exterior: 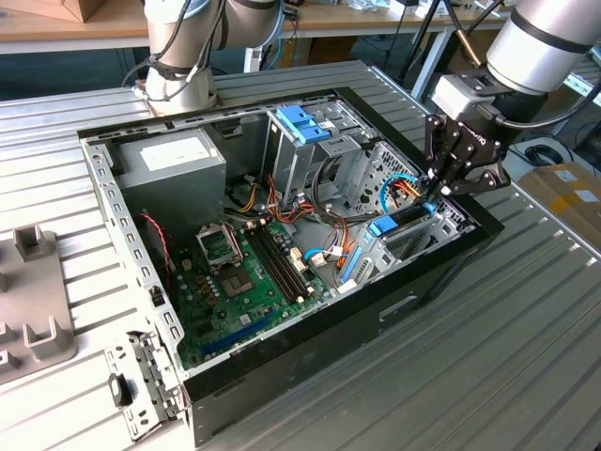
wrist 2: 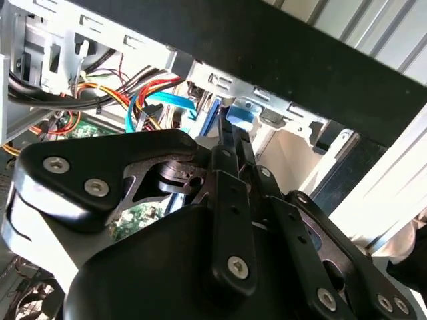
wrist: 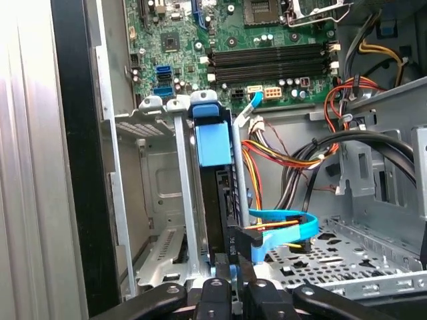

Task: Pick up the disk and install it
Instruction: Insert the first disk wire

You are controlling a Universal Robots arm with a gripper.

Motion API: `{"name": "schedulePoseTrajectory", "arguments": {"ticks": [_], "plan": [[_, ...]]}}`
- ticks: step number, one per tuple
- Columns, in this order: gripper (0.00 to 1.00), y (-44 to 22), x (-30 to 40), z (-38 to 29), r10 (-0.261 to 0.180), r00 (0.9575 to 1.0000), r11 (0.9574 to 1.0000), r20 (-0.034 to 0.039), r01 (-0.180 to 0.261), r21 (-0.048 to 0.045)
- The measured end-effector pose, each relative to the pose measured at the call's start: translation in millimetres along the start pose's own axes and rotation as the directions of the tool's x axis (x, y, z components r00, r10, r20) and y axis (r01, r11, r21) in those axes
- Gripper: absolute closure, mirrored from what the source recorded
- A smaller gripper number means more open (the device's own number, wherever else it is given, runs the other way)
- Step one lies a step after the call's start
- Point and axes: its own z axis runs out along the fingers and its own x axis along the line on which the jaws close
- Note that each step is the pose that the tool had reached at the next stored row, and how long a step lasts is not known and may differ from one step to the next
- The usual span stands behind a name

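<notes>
The disk (wrist: pixel 217 200) stands on edge in the drive bay (wrist: pixel 163 200) at the front corner of the open computer case (exterior: pixel 310 352), its blue carrier tab uppermost toward the motherboard (wrist: pixel 267 40) in the first wrist view. The gripper (exterior: pixel 449 180) hangs directly over the outer end of that bay, and its fingers (wrist: pixel 223 293) sit close together at the disk's near edge, narrow and seemingly pinching or pressing on it; whether they truly clamp it I cannot tell for sure. The drive looks largely seated, so the work appears to be the final push home. Doing this well means keeping the disk parallel to the bay's metal rails, pressing straight along them, and staying clear of the blue SATA cable (wrist: pixel 283 230) and orange wires (wrist: pixel 280 160) just beside the disk.
</notes>
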Motion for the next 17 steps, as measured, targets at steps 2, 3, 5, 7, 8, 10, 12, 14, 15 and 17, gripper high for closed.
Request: {"name": "schedulePoseTrajectory", "arguments": {"ticks": [2,3,5,7,8,10,12,14,15,17], "plan": [[0.84,4.7,0.5,0.8,0.0,1.0,1.0,0.001,0.0,0.0079],[0.84,4.7,0.5,1.0,-0.001,1.0,0.9998,0.0022,0.0,0.0196],[0.84,4.6,0.5,1.1,-0.001,1.0,0.9994,0.0036,0.001,0.0354],[0.84,4.7,0.5,1.3,-0.002,1.0,0.9986,0.0053,0.001,0.0529],[0.84,4.6,0.5,1.4,-0.002,1.0,0.9981,0.0063,0.001,0.0619],[0.84,4.7,0.5,1.7,-0.002,1.0,0.9969,0.0081,0.002,0.0792],[0.84,4.7,0.5,1.9,-0.003,0.9999,0.9953,0.0098,0.002,0.0964],[0.84,4.7,0.6,2.2,-0.004,0.9999,0.9923,0.0125,0.003,0.1242],[0.84,4.6,0.6,2.4,-0.005,0.9999,0.9907,0.0135,0.003,0.1358],[0.84,4.6,0.6,2.3,-0.005,0.9999,0.9907,0.0136,0.003,0.1361]]}}
